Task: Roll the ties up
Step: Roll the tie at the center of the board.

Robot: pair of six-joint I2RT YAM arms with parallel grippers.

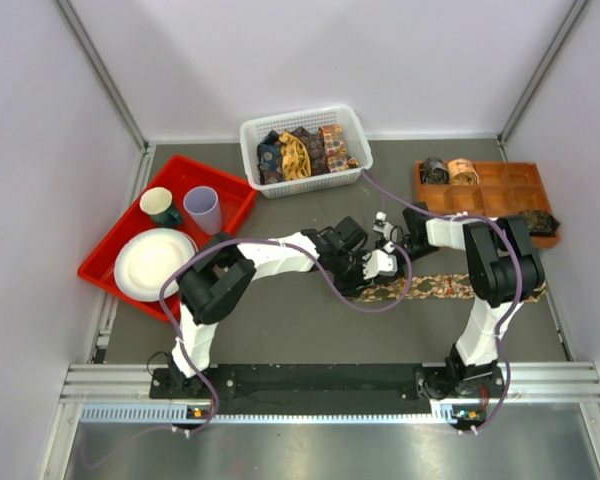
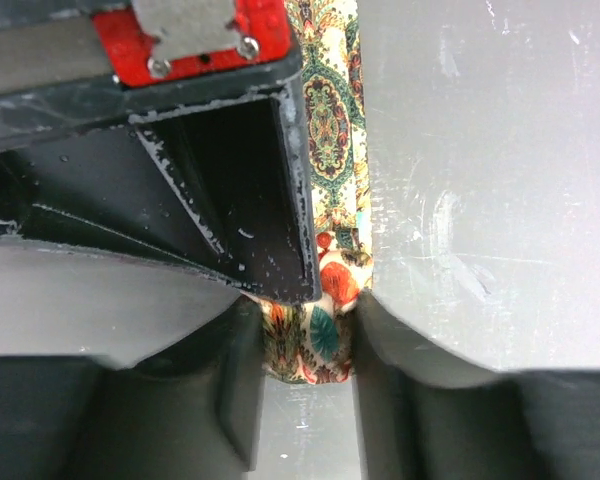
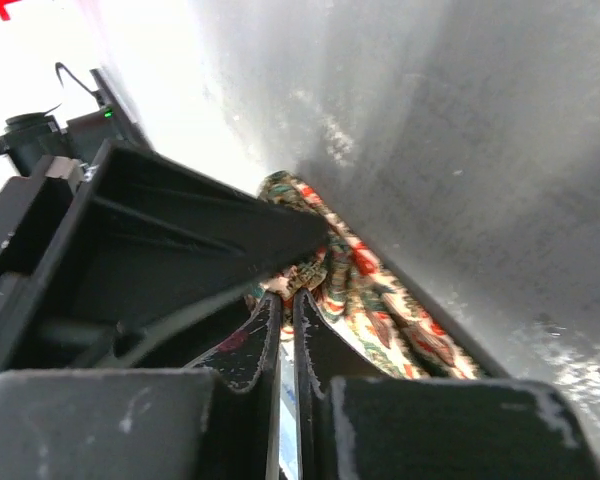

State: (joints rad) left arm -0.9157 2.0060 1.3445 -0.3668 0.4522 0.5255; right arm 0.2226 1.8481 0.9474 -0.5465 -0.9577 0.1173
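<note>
The tie [image 1: 440,290], cream-tan paisley with green and orange-red motifs, lies flat across the bench [image 1: 280,330]. Left gripper [image 2: 306,335] jaws stand partly open around its folded end. Right gripper [image 3: 286,300] jaws stand almost together.

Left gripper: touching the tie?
Touching. The left wrist view shows the tie between the partly open jaws of the left gripper, its fabric bunched against both inner faces with no gap on either side.
</note>
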